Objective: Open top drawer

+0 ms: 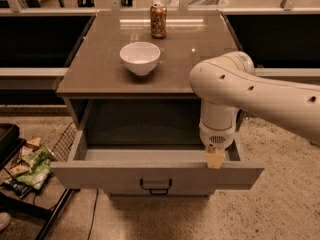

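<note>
The top drawer (100,176) of the grey cabinet (95,71) stands pulled far out toward me, and its plain grey inside shows. Its flat front panel carries a small dark loop handle (156,186) at the centre. My gripper (216,157) hangs from the white arm (260,96) over the right part of the drawer. Its yellowish tip is at the top edge of the front panel, right of the handle and apart from it. The two slimmer drawers are beneath the open drawer, the middle one hidden and the lowest partly hidden.
A white bowl (140,57) and a brown can (158,20) stand on the cabinet top. A black wire rack (60,144) with snack bags (31,165) is on the floor at the left, close to the drawer's left corner. Speckled floor lies in front and to the right.
</note>
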Controlling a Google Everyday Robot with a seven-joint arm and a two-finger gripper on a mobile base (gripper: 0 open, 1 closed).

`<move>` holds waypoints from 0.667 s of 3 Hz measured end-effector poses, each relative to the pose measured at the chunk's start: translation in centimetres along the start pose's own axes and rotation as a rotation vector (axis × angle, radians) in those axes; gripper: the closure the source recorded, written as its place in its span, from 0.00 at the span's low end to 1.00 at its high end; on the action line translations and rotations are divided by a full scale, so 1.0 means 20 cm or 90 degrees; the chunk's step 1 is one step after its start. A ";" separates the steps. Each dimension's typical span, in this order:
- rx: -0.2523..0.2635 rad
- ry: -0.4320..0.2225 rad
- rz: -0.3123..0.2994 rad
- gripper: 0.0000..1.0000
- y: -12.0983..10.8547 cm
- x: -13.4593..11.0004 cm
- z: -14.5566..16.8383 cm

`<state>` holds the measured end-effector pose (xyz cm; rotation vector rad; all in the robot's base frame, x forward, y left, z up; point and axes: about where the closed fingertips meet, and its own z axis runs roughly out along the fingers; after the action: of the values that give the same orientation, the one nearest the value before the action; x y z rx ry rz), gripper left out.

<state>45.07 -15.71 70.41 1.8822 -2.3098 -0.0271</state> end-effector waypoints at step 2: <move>-0.001 0.002 0.001 0.65 0.01 0.01 -0.01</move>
<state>44.78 -15.81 70.61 1.8774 -2.3092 -0.0259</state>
